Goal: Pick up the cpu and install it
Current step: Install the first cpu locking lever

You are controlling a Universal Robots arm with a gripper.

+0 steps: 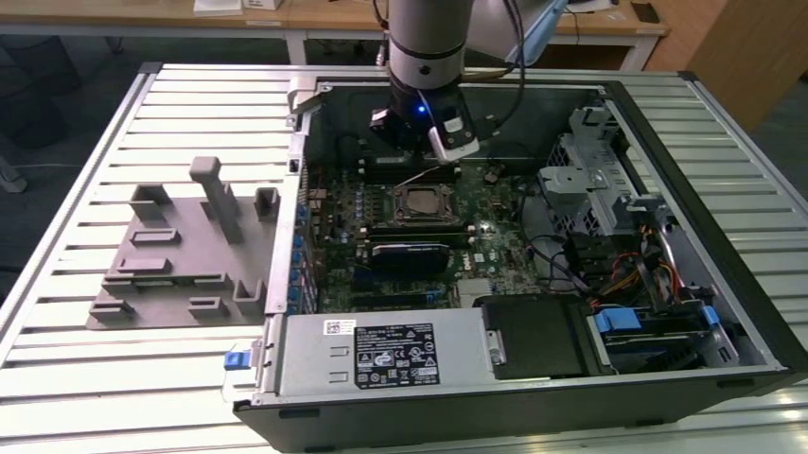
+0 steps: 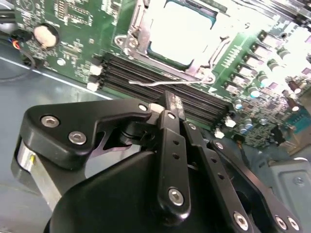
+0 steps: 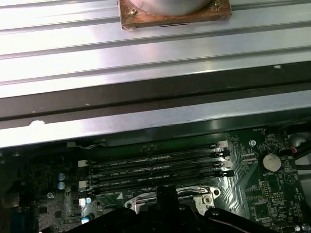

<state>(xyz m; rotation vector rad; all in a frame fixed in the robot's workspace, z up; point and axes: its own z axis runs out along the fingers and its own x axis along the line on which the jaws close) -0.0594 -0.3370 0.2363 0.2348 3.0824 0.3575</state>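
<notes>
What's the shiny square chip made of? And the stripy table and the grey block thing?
The cpu looks topped with bare polished metal: it glares white under the light. The table seems to be brushed aluminium, silvery with ridged slats. The grey holder looks like matte plastic, dull with no shine, though that is a guess.

The cpu (image 1: 418,202) is a small flat square chip with a pale, shiny metal top that glares almost white in the second wrist view (image 2: 181,28). It lies flat, face up, seated in the metal-framed socket (image 2: 135,30) near the middle of the green motherboard (image 1: 499,248). One edge runs alongside the row of black memory slots (image 2: 160,90), and nothing touches it.
</notes>
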